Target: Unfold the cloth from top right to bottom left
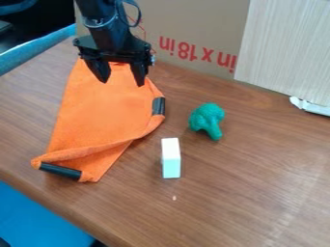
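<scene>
The orange cloth (106, 108) lies on the left part of the wooden table, with a fold running along its lower right side. One dark band wraps its right edge and another its lower left corner. Over the cloth's top end hangs the black gripper (121, 83), its two fingers spread apart with nothing between them. Whether the fingertips touch the cloth I cannot tell. The gripper hides part of the cloth's upper edge.
A green toy broccoli (207, 120) lies right of the cloth, and a white and pale-teal block (171, 158) stands below it. A cardboard panel (193, 29) and a light wood-grain board (287, 53) border the table (258, 193) at the back.
</scene>
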`<state>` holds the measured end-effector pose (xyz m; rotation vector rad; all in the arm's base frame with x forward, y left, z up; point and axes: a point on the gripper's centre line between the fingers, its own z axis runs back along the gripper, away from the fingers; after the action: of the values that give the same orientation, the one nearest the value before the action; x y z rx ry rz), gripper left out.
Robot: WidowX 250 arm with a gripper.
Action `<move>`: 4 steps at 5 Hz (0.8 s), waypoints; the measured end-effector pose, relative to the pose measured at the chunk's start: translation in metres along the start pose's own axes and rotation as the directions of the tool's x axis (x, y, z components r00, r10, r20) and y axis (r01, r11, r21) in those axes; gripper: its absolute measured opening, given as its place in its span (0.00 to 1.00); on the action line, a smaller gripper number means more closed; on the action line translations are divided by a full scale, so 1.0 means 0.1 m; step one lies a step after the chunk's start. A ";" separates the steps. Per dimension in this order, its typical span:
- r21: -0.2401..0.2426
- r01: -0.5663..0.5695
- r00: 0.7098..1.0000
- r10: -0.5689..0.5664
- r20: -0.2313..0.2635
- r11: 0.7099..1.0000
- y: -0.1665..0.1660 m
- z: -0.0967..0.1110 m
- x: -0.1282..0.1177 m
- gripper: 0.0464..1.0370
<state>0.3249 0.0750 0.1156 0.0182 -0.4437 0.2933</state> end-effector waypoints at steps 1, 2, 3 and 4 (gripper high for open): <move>0.006 -0.010 0.999 0.010 -0.033 1.000 0.01 -0.09 -0.05 0.96; 0.047 -0.059 0.996 0.062 -0.065 0.997 -0.15 -0.19 -0.01 0.96; 0.066 -0.104 0.993 0.107 -0.045 0.992 -0.22 -0.21 0.10 0.96; 0.086 -0.115 0.992 0.120 -0.048 0.990 -0.30 -0.24 0.08 0.96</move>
<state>0.3510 0.0501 0.0986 0.0654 -0.3805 0.4271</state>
